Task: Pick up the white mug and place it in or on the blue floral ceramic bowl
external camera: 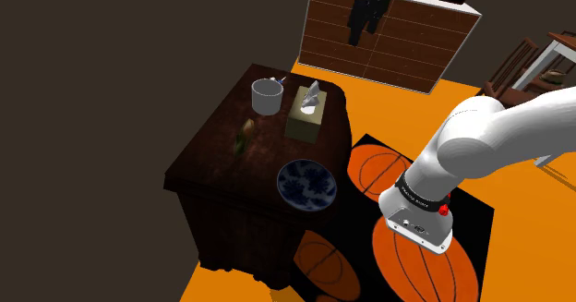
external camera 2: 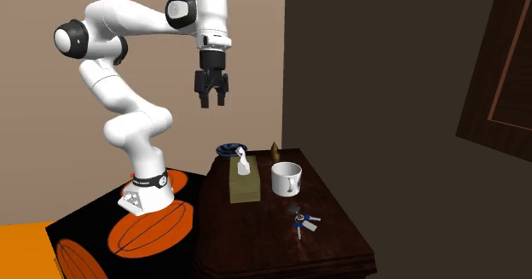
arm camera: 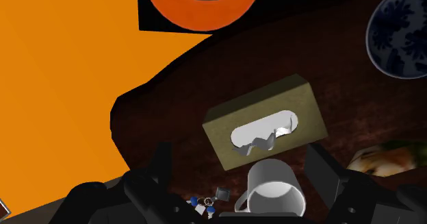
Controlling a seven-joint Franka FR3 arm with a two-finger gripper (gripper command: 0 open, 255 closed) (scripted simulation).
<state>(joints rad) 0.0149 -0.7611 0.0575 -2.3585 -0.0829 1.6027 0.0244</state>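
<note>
Wrist view: jaws stood wide apart, holding nothing. The white mug (arm camera: 274,188) was framed between them but far below, so not gripped yet. Second exterior view agreed: arm hung high above the desk (external camera 2: 337,235), jaws pointing down, well clear of everything. Probably a pre-approach hover, with the height there to clear the tissue box (arm camera: 267,120). Mug sat upright, mouth up, just beside that box, with keys (external camera 2: 301,217) near it. Blue-patterned bowl (external camera: 306,184) lay at the desk end nearest the stand, well apart from the mug — box partly in the way of a straight carry, so I'd expect a lift-over. Handle faced the keys side; a rim grasp looked easiest.
</note>
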